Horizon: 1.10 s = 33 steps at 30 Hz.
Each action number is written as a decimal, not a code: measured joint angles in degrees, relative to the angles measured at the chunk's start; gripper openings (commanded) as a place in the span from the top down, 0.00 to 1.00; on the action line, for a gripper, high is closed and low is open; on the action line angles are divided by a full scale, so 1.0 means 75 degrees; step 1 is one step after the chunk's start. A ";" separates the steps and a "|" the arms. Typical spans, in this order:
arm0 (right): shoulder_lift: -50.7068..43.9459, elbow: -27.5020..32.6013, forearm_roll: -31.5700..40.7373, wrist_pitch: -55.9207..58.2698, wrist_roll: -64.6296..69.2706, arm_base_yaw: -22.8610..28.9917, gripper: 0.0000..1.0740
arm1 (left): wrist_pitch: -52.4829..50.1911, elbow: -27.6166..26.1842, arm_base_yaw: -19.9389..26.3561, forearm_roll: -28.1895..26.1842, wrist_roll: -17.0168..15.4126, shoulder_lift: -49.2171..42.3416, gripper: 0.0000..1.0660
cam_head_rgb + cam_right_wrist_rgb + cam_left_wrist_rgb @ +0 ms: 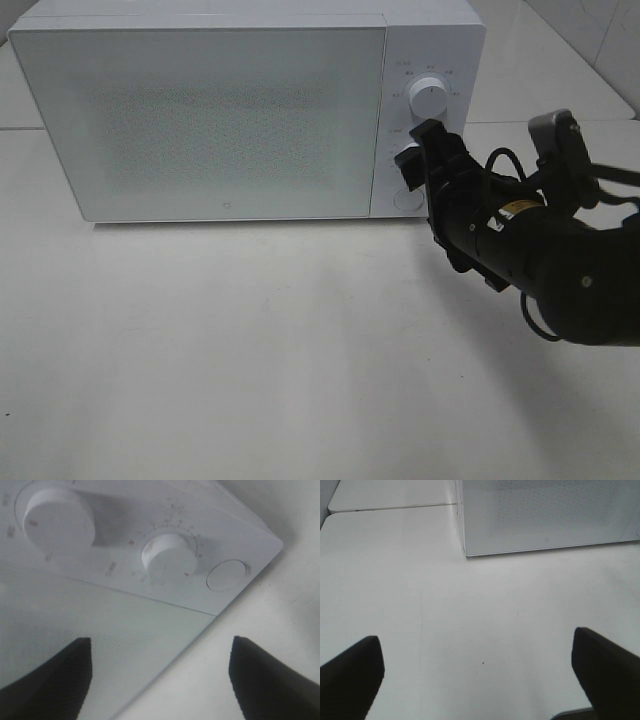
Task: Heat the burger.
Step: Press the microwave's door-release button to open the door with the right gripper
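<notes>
Just beyond spread right pincer (157, 676), lower knob (169, 559)

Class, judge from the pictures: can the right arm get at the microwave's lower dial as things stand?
Probably yes. The right gripper, jaws open, sits just in front of the lower dial on the microwave, and nothing shows between them.

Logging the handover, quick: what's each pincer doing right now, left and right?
Left pincer: open, holding nothing.
Right pincer: open, empty, near the lower microwave dial.
</notes>
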 measured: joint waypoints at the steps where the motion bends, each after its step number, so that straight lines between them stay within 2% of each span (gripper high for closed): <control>1: 0.0000 0.0000 0.0000 0.0000 0.0000 0.0000 0.31 | 0.0000 0.0000 0.0000 0.0000 0.0000 0.0000 0.10; 2: -0.0413 0.0008 0.0000 0.0787 -0.1001 -0.0008 0.31 | 0.0000 0.0000 0.0000 0.0000 0.0000 0.0000 0.10; 4: -0.0611 0.0008 0.0000 0.1176 -0.1536 -0.0023 0.31 | 0.0000 0.0000 0.0000 0.0000 0.0000 0.0000 0.10; 5: -0.0924 0.0008 -0.0008 0.1933 -0.2521 -0.0122 0.31 | 0.0000 0.0000 0.0000 0.0000 0.0000 0.0000 0.10; 6: -0.0924 0.0008 -0.0008 0.1933 -0.2521 -0.0122 0.31 | 0.0000 0.0000 0.0000 0.0000 0.0000 0.0000 0.10; 8: -0.1322 0.0008 -0.0008 0.3102 -0.3789 -0.0413 0.31 | 0.0000 0.0000 0.0000 0.0000 0.0000 0.0000 0.10; 9: -0.1322 0.0008 -0.0008 0.3102 -0.3789 -0.0413 0.31 | 0.0000 0.0000 0.0000 0.0000 0.0000 0.0000 0.10; 13: -0.1841 -0.0031 -0.0107 0.5004 -0.5607 -0.0909 0.31 | 0.0000 0.0000 0.0000 0.0000 0.0000 0.0000 0.10; 14: -0.1841 -0.0031 -0.0107 0.5004 -0.5607 -0.0909 0.31 | 0.0000 0.0000 0.0000 0.0000 0.0000 0.0000 0.10; 16: -0.2024 -0.0267 -0.0443 0.6287 -0.6295 -0.1238 0.31 | 0.0000 0.0000 0.0000 0.0000 0.0000 0.0000 0.10; 17: -0.2024 -0.0267 -0.0443 0.6287 -0.6295 -0.1238 0.31 | 0.0000 0.0000 0.0000 0.0000 0.0000 0.0000 0.10; 18: -0.2124 -0.0512 -0.0825 0.7257 -0.6448 -0.1390 0.31 | 0.0000 0.0000 0.0000 0.0000 0.0000 0.0000 0.10; 20: -0.2193 -0.0649 -0.1085 0.7716 -0.6486 -0.1451 0.31 | 0.0000 0.0000 0.0000 0.0000 0.0000 0.0000 0.10; 22: -0.2552 -0.1123 -0.2147 0.9228 -0.6364 -0.1520 0.31 | 0.0000 0.0000 0.0000 0.0000 0.0000 0.0000 0.10; 28: -0.3109 -0.1421 -0.2872 1.0397 -0.6058 -0.1520 0.31 | 0.0000 0.0000 0.0000 0.0000 0.0000 0.0000 0.10; 33: -0.4209 -0.1474 -0.3285 1.1589 -0.5905 -0.1520 0.31 | 0.0000 0.0000 0.0000 0.0000 0.0000 0.0000 0.10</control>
